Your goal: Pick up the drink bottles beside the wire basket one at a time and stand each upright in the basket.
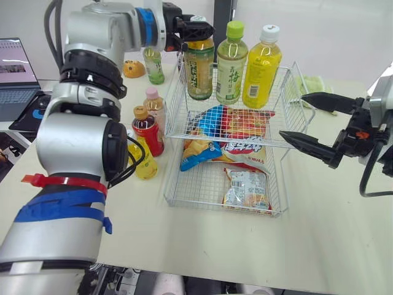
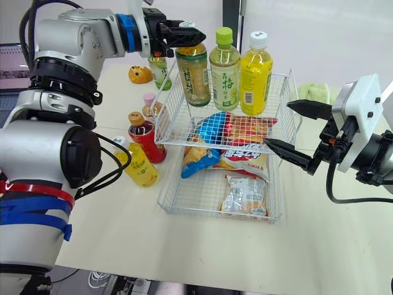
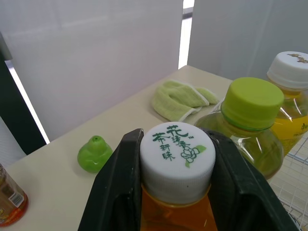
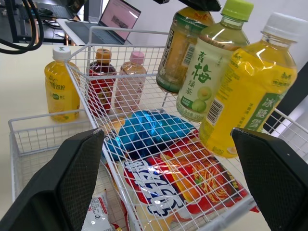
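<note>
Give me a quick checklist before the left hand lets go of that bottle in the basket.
1. Grip: left hand clamps the held bottle by its cap: ok.
2. Base seated on the upper tier of the wire basket: cannot tell.
3. Gap to the green-capped bottle: very close, contact cannot tell.
4. Clearance: right hand open, apart from the basket's right side: ok.
5. Job finished: not ok; red bottle, pink-capped bottle and yellow bottle stand on the table outside it.
</note>
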